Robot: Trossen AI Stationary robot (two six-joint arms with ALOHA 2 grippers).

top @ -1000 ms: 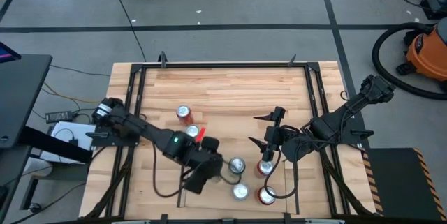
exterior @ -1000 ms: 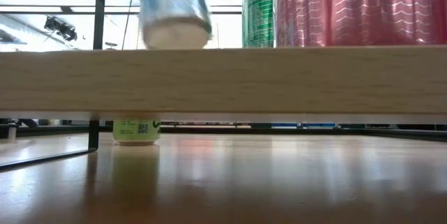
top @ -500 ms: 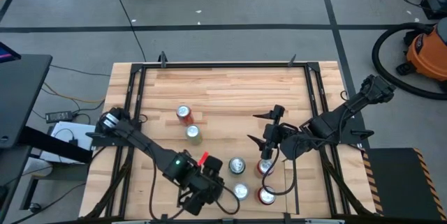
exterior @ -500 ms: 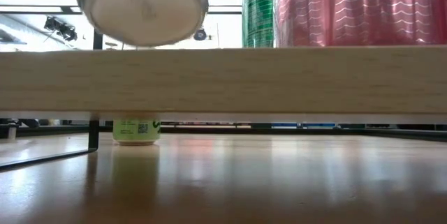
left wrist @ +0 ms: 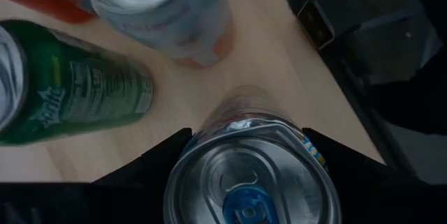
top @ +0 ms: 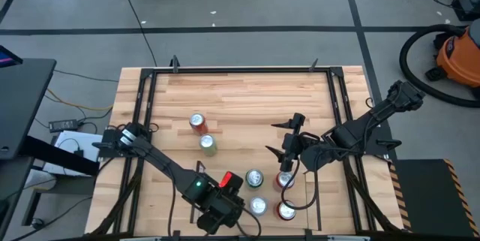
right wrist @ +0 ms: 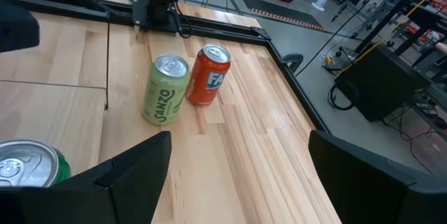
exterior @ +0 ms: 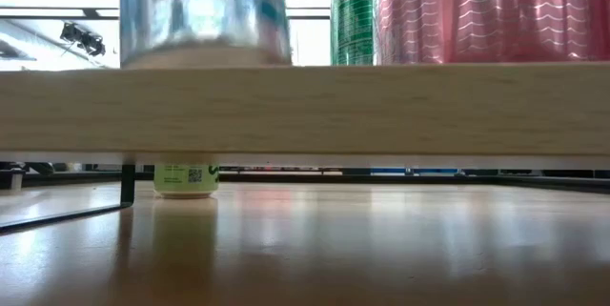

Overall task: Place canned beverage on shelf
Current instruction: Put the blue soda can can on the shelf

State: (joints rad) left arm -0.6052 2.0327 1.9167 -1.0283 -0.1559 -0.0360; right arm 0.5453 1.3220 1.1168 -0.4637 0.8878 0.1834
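Low view: silver can (exterior: 204,12) sits in my left pincer with its base level with the top of the shelf (exterior: 305,111), at the shelf's near edge. Cannot tell whether it rests on the board or hangs a hair above. I hold it upright so it lands flat.

Left wrist view: my left pincer (left wrist: 248,158) pinches the silver can (left wrist: 251,175) across its body, lid facing the camera, fingers on either side. Green can (left wrist: 70,95) and a pale can (left wrist: 160,8) stand just beside it on the board, so I am keeping to the free corner near the rail.

High view: left pincer (top: 219,207) at the near end of the shelf (top: 247,196). Right pincer (top: 291,145) waits spread and empty by the red cans. Two more cans (top: 201,132) stand on the table, not yet shelved.

Judgement: placement nearly done; release only once the base is seated.
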